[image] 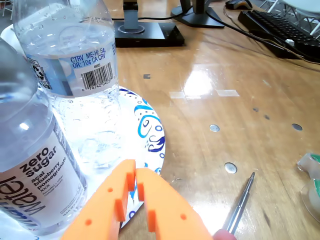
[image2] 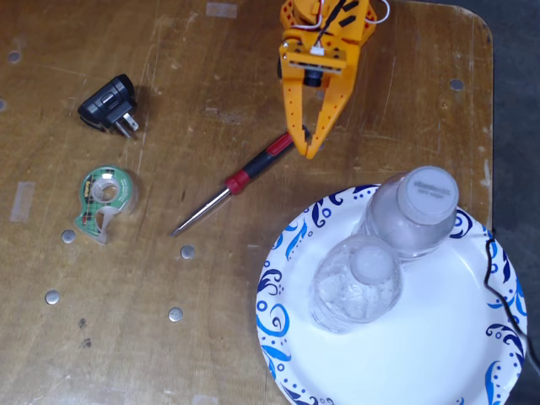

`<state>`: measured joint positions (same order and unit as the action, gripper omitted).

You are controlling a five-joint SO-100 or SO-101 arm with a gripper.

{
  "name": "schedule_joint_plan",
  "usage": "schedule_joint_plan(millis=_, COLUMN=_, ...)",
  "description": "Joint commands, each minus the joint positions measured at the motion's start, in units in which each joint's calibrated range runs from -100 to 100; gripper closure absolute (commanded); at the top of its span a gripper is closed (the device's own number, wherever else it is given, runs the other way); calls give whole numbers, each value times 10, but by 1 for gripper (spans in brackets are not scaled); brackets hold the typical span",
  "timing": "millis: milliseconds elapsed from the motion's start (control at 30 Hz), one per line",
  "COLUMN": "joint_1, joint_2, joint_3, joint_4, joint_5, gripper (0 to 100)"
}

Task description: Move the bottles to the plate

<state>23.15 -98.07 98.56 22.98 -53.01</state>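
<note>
Two clear plastic bottles (image2: 384, 253) upright, touching, on white blue-swirled paper plate (image2: 439, 346); orange fingers (image2: 310, 148) pressed together, empty, beside rim.

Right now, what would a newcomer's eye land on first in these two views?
First, the two clear bottles, the taller labelled one and the shorter crinkled one, standing close together on the blue-swirled white plate at the lower right of the fixed view. Next, the orange gripper, closed and empty just above the plate's rim, with a red-handled screwdriver beside it on the wooden table.
</note>
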Motion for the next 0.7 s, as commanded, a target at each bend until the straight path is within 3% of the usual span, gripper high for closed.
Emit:
schedule_joint_plan(millis=0, joint_1=4, joint_2=-7, joint_3=4, joint_4=-1, joint_5=1, gripper=99)
schedule_joint_plan(millis=667, joint_1=-5, joint_2=-7, joint_3=4, joint_4=4, joint_5=-1, gripper=99)
